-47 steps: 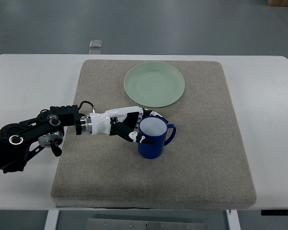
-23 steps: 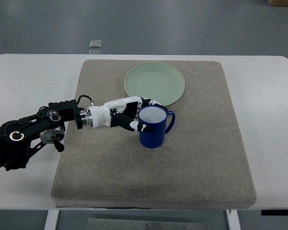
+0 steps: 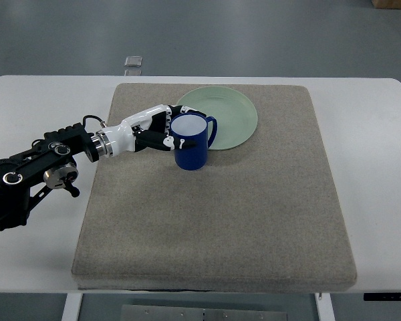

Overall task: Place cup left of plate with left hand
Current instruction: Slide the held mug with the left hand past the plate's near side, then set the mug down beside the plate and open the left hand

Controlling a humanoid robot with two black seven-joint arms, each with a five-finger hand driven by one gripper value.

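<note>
White table (image 3: 40,100) with grey felt mat (image 3: 254,221), grey floor beyond, small grey object (image 3: 134,61) on floor. Left hand (image 3: 157,130) wrapped around blue cup (image 3: 191,144): fingers (image 3: 176,142) curled on its left wall, handle away from them. Cup upright, overlapping green plate (image 3: 230,114) lower-left rim. No legible writing

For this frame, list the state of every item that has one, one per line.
Blue cup: upright, empty, held, overlapping the plate's left edge in view.
Green plate: flat on the mat, empty.
Left hand: shut on the blue cup.
Grey mat: lying flat on the white table.
Right hand: not in view.
</note>
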